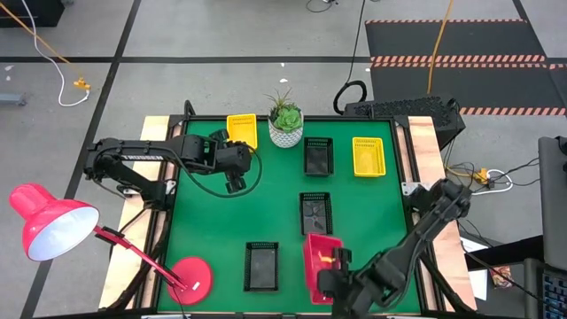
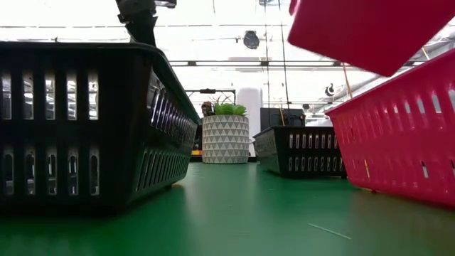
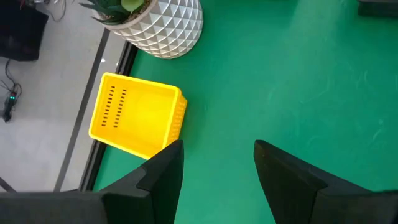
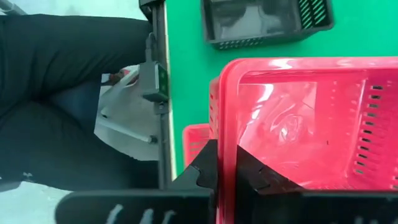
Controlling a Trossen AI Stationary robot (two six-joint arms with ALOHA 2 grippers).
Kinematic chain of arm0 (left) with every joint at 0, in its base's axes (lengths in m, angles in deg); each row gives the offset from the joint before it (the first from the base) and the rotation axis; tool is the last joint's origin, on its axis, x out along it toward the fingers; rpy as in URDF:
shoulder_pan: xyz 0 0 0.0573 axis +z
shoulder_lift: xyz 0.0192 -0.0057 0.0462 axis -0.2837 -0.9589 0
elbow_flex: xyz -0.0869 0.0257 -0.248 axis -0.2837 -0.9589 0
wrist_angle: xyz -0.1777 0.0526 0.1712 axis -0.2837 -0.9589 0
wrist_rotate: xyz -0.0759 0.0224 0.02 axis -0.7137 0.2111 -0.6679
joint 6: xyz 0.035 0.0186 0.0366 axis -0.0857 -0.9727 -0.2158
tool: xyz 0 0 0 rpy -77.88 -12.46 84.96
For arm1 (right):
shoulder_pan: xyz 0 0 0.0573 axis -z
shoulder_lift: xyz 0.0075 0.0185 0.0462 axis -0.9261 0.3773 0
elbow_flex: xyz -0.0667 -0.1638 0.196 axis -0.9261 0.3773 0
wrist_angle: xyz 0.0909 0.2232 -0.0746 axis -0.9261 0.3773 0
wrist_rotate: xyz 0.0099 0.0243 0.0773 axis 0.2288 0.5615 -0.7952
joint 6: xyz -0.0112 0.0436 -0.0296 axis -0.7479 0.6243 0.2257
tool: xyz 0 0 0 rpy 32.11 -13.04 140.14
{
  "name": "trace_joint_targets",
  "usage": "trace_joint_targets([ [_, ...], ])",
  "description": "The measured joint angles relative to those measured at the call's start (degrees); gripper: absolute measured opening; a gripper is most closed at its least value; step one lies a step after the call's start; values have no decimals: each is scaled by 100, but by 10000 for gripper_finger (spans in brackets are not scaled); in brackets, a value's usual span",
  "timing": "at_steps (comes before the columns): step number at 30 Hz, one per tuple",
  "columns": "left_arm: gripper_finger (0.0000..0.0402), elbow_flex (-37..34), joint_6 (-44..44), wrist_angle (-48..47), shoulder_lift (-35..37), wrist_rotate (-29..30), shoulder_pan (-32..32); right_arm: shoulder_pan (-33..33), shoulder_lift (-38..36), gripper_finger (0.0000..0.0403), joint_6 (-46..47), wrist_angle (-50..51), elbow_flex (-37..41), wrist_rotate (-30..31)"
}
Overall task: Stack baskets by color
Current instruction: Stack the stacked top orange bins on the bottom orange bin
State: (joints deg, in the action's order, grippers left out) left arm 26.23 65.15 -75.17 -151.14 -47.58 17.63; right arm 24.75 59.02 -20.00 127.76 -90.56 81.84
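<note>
One red basket (image 4: pixel 311 118), clamped by the right gripper (image 4: pixel 227 171), needs squaring over the lower red basket (image 4: pixel 198 144); left gripper (image 3: pixel 217 168) stands open.

Left gripper (image 3: pixel 214 165) hangs parted over the far-left table; right gripper (image 4: pixel 227 163) pinches closed near front.

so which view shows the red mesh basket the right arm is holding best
The right wrist view: the red plastic mesh basket fills it, the fingers pinching its rim. The high view shows it small near the table's front edge. The low view catches only its underside. The left wrist view misses it.
</note>
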Motion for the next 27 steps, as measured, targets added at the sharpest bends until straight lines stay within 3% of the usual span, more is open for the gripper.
trace_joint_targets([
  [4,198,0,-152,25,0,0,8,-63,419,6,412,405,-469,-55],
  [14,198,0,-272,110,0,-6,7,-130,830,6,804,693,-477,-337],
  [27,198,0,-262,319,0,-13,7,-115,826,20,1005,217,255,-829],
])
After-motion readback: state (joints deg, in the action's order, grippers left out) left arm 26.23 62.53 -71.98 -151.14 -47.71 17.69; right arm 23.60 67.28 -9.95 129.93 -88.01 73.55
